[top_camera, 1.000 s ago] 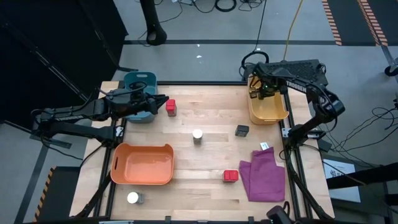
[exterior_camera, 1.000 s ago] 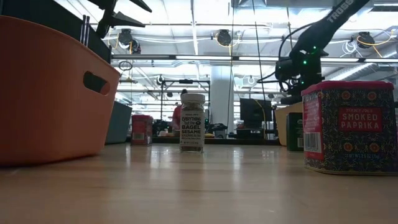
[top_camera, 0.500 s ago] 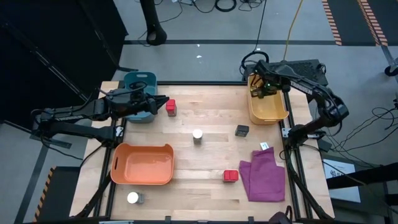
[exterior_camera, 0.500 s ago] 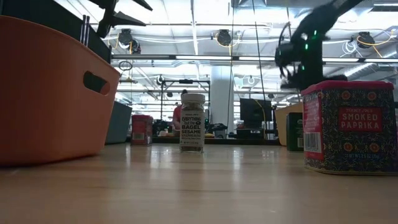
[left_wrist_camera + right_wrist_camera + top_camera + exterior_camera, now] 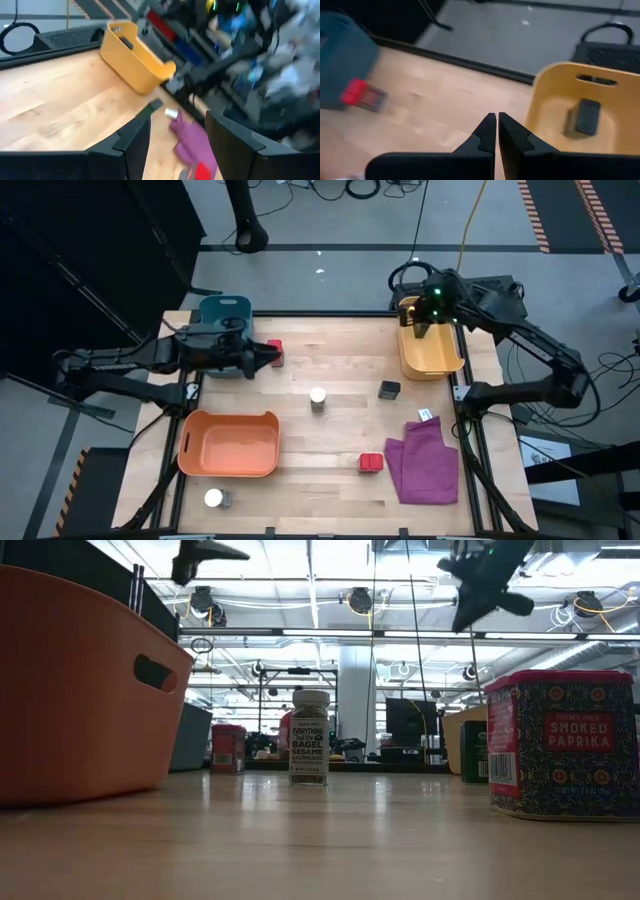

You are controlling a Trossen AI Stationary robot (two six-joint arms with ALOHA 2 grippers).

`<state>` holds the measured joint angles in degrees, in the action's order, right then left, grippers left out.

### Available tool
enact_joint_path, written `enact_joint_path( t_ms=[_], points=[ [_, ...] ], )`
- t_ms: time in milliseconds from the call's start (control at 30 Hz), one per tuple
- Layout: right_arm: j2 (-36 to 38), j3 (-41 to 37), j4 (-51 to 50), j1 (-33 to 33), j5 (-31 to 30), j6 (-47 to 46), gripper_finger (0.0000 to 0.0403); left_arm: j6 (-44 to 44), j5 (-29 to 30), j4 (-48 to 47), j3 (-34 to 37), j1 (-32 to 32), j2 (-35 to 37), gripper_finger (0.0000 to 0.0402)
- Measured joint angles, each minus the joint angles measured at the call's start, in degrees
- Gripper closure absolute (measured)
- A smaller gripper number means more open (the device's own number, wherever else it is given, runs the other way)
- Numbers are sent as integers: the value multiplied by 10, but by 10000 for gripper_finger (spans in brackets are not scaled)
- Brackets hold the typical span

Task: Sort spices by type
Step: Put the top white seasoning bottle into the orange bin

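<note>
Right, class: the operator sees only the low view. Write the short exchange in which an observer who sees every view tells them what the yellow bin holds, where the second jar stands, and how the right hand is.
Operator: Is anything in the yellow bin?
Observer: Yes, the yellow bin holds one dark grey box.
Operator: I see only one jar.
Observer: A second jar stands beside the orange bin, at the table's near edge.
Operator: And the right hand?
Observer: The right hand is shut, holding nothing, raised near the yellow bin.
</note>
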<state>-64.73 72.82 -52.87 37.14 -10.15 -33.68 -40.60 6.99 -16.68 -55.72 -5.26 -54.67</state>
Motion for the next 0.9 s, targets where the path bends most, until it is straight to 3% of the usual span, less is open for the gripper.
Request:
enact_joint_path(
  t_ms=[267, 467, 700, 900],
  points=[
    [12, 0, 4, -22, -2, -17, 403, 190, -55, -148, -179, 2, -151, 206],
    [8, 0, 3, -38, -2, -16, 403, 363, -87, -181, -208, 5, -220, 206],
    [8, 0, 3, -50, -2, -15, 403, 417, -82, -179, -208, 5, -285, 206],
    [8, 0, 3, -59, -2, -9, 403, 390, -83, -177, -208, 8, -340, 200]
  ],
)
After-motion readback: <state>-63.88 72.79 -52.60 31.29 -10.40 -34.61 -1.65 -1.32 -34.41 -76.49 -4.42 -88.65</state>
